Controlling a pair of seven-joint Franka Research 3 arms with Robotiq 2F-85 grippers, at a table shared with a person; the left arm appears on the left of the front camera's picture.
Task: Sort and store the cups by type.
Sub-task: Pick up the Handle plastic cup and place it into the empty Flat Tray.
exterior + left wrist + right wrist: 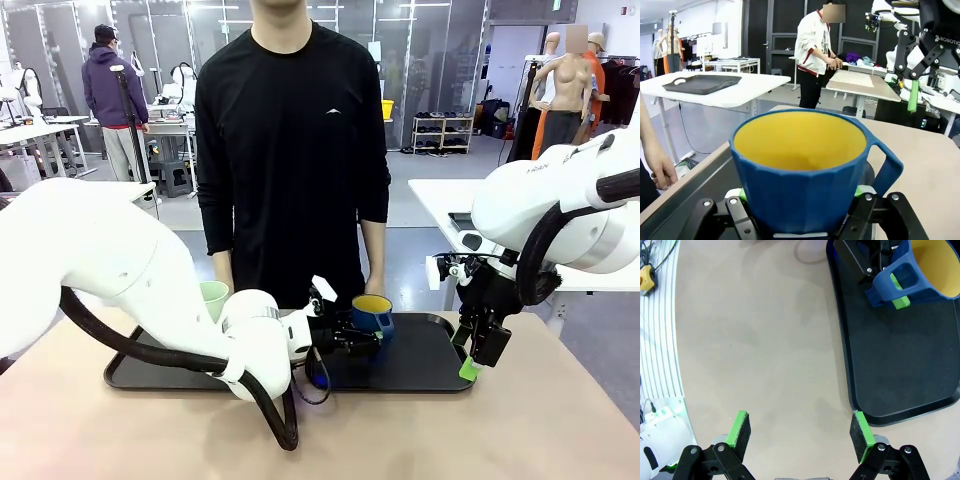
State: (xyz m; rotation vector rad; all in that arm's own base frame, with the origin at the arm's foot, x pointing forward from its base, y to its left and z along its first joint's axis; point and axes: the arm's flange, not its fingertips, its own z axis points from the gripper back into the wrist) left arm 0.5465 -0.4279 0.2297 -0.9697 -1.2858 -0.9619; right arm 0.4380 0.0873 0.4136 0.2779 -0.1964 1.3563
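Fingers of your left gripper [352,338] are clamped on the dark blue mug [372,313], green pads pressed to either side of its lower body, handle turned away to one side, yellow inside facing up. You have it over the black tray [425,360]. Your right gripper [473,362] hangs by the tray's right edge, fingers [740,427] spread wide with nothing between them. Behind your left arm, the mint-green tumbler [214,298] stands upright near the tray's far left.
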